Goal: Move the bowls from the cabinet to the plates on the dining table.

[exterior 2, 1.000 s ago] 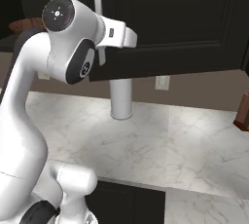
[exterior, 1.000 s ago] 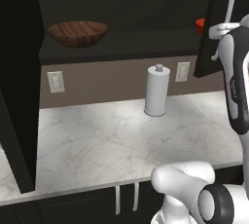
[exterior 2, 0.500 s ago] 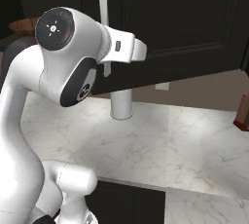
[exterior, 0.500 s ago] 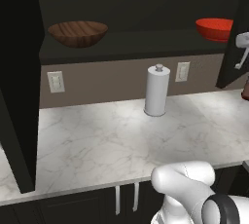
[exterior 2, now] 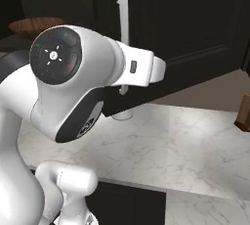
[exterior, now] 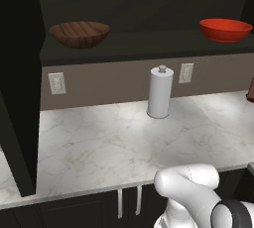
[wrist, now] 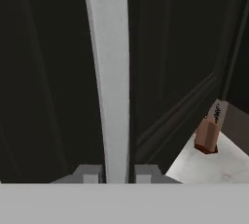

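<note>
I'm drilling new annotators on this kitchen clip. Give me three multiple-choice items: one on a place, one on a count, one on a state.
1. Where does the glossy red bowl sit?
A. on the marble counter
B. on the open near-black cabinet's shelf
C. in a sink

2. How many bowls are on that shelf?
A. one
B. two
C. three

3. What is the end effector doing?
A. shut on the slim silver bar handle
B. holding a bowl
C. open over the counter

Answers: 1 B, it rests at the shelf's right end. 2 B, the red one plus the dark-brown wooden bowl. 3 A, the hand view shows both fingertips flanking the handle.
</note>
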### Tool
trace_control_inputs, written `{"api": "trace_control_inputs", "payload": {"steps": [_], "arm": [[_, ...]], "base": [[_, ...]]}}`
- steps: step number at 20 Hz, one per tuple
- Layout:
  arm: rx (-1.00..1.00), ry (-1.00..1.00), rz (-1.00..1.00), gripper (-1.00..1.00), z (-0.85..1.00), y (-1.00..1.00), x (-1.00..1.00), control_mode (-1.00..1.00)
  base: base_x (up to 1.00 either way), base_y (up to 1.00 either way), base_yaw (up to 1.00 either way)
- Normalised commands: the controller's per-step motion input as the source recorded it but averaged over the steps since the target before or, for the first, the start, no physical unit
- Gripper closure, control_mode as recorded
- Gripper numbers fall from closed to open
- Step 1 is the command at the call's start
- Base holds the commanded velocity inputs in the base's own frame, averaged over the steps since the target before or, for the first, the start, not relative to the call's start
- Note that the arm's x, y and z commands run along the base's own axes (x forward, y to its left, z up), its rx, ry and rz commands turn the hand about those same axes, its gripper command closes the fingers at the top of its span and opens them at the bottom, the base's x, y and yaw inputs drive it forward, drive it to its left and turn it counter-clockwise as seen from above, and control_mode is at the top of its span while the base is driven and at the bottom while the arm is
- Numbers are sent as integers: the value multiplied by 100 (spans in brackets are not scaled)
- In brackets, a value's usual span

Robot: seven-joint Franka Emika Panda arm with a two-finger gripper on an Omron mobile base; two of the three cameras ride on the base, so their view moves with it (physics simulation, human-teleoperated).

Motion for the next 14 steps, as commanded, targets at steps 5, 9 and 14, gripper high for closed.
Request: {"api": "trace_control_inputs", "payload": {"steps": [5,9,14], "arm": [[0,0,0,100,0,0,-1,-100],[1,0,0,-100,0,7,-2,-100],[0,-6,0,-100,0,48,-64,-100]], "base": [[0,0,0],[0,0,0],[0,0,0]]}}
